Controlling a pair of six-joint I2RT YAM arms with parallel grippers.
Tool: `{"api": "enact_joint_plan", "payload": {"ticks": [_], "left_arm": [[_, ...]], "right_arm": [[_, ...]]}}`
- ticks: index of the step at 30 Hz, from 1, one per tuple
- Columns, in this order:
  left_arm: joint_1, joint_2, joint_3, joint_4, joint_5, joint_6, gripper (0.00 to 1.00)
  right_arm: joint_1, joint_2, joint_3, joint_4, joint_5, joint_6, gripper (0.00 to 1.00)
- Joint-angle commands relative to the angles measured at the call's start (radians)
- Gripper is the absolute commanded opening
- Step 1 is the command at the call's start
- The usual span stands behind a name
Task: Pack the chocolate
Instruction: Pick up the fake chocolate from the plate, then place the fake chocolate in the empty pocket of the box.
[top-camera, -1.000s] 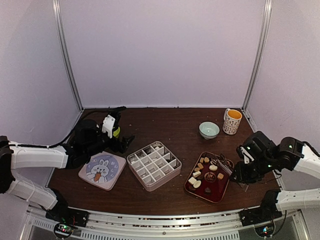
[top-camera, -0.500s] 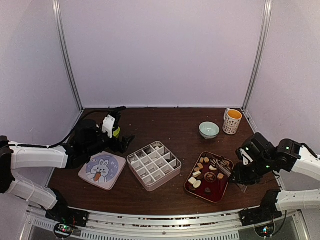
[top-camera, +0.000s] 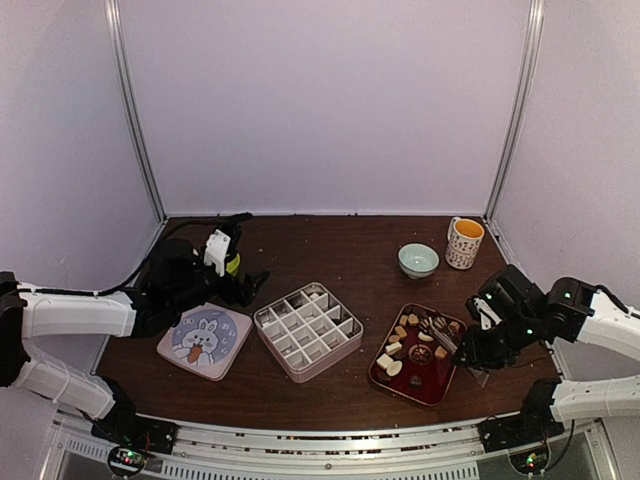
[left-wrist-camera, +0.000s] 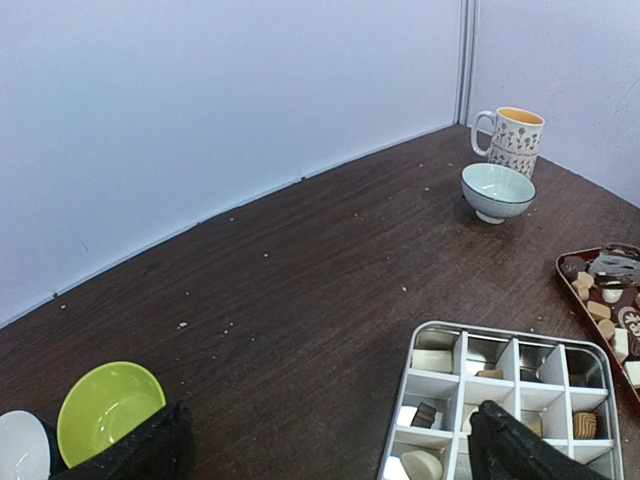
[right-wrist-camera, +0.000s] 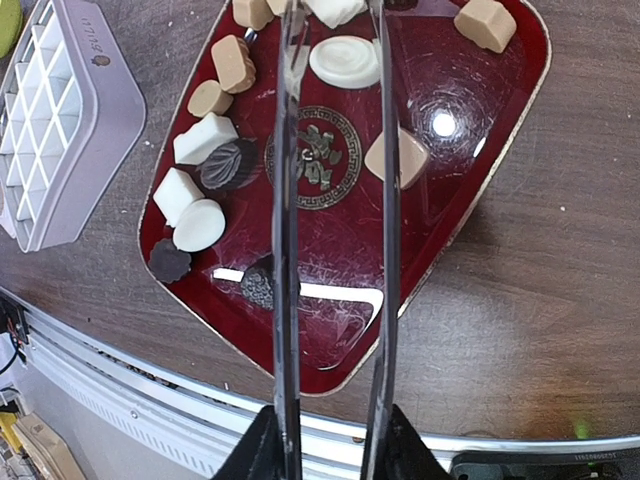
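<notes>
Arms (top-camera: 75, 312) angled inward, right jaws parted above chocolate (right-wrist-camera: 345, 61), left jaws spread wide.

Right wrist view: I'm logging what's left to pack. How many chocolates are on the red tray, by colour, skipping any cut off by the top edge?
Cream-white chocolates: 4
Tan chocolates: 4
Dark brown chocolates: 3
Total on the red tray: 11

I log a patterned mug (top-camera: 465, 242) upright at the far right of the brown surface (top-camera: 330, 250), a pale blue bowl (top-camera: 418, 260) just beside it. A green bowl (left-wrist-camera: 108, 411) and a white bowl (left-wrist-camera: 20, 445) sit side by side at left.
</notes>
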Motion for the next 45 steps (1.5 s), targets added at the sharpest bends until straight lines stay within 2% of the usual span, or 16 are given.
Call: {"api": "enact_joint_plan", "payload": {"ticks": [1,19,23,31,45], "left_arm": [[-0.004,0.0,0.021,0.025,0.003,0.011,0.98],[-0.004,0.007,0.024,0.026,0.009,0.01,0.98],[-0.004,0.008,0.024,0.026,0.01,0.01,0.97],[-0.005,0.007,0.024,0.026,0.01,0.01,0.98],[-0.005,0.005,0.023,0.028,0.005,0.009,0.98]], "right_arm": [[-0.011,-0.002,0.0,0.034,0.001,-0.011,0.27],[-0.016,-0.021,0.142,-0.072,0.035,-0.063,0.23],[-0.005,-0.022,0.165,-0.011,-0.065,-0.116,0.23],[0.069,0.03,0.224,0.072,-0.149,-0.172,0.22],[0.227,0.297,0.378,0.263,-0.166,-0.217,0.22]]}}
